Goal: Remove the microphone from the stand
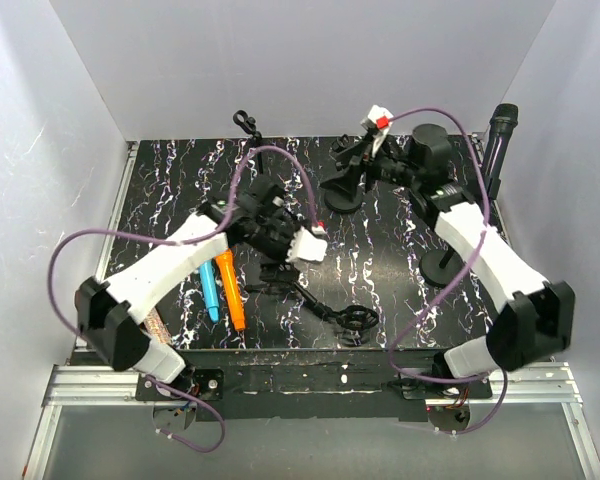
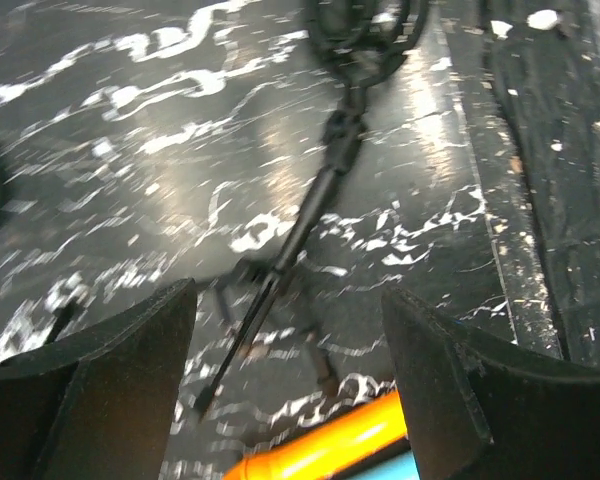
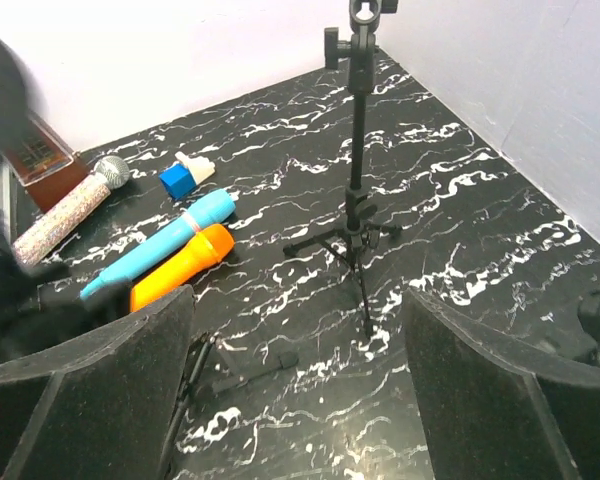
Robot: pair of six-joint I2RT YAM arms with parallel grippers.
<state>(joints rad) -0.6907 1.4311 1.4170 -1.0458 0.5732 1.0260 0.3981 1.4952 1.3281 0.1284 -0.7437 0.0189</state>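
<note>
A black microphone [image 1: 502, 125] stands upright at the far right edge, its lower part and holder hidden behind my right arm. My right gripper [image 1: 358, 160] is open and empty, left of that microphone and apart from it, over the far middle of the table. In the right wrist view the gripper [image 3: 298, 300] faces an upright tripod stand [image 3: 358, 150] whose clip is empty. My left gripper [image 1: 265, 225] is open and empty above a fallen tripod stand [image 1: 310, 300]. That stand [image 2: 310, 220] shows between the open left gripper [image 2: 288, 300].
An orange microphone [image 1: 230, 290] and a blue one [image 1: 209, 290] lie side by side at left. A glittery microphone [image 3: 70, 210] and a small blue and white block [image 3: 185, 175] lie beyond them. Round stand bases sit at far middle [image 1: 342, 197] and right [image 1: 442, 265].
</note>
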